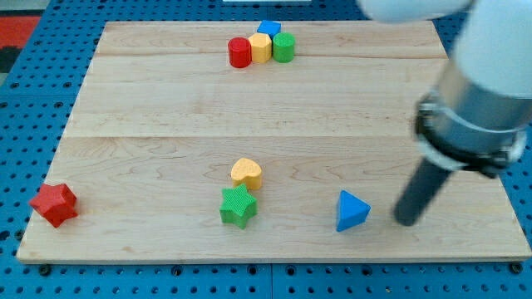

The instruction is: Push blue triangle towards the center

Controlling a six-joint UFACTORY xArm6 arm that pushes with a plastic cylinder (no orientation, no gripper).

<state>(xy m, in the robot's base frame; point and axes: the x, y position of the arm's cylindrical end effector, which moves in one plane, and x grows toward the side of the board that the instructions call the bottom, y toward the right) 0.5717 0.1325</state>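
The blue triangle [352, 210] lies on the wooden board [166, 108] near the view's bottom, right of the middle. My tip [406, 222] rests on the board just to the right of the blue triangle, a short gap apart from it. The dark rod rises from the tip up to the right into the arm's body at the view's right edge.
A yellow heart [246, 173] and a green star [238, 206] sit touching left of the triangle. A red star [55, 204] lies at the bottom left corner. At the top, a red cylinder [239, 52], yellow block [260, 47], green cylinder [283, 47] and blue block [269, 28] cluster.
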